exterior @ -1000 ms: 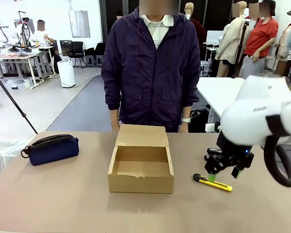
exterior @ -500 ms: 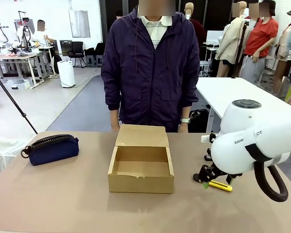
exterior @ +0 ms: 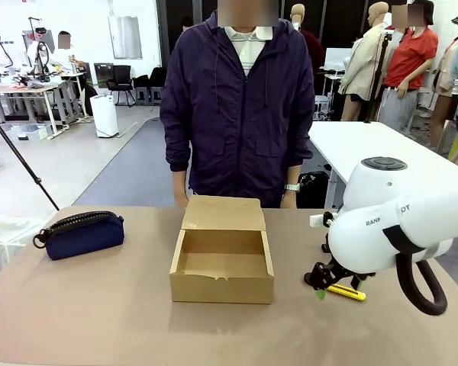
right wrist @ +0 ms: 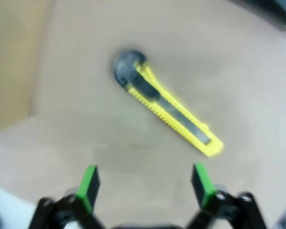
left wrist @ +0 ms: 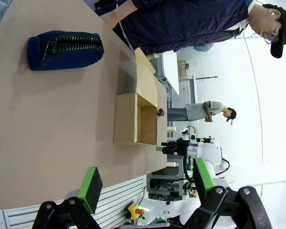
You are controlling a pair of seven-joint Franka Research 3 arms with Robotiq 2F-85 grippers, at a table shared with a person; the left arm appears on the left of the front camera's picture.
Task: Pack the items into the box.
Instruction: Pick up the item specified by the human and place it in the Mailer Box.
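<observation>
The knife (right wrist: 167, 112) lies on the table (exterior: 99, 305) at the front frame's lower right, beside the box (exterior: 222, 288). The right claw (right wrist: 144, 187) hangs over it, wide and empty. The knife's long axis runs diagonal to the finger line.

yellow knife (right wrist: 169, 114), navy pouch (exterior: 84, 236), brown box (exterior: 221, 288)

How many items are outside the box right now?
2. The navy pouch lies left of the box; the yellow utility knife lies right of it, beneath the open right gripper.
</observation>
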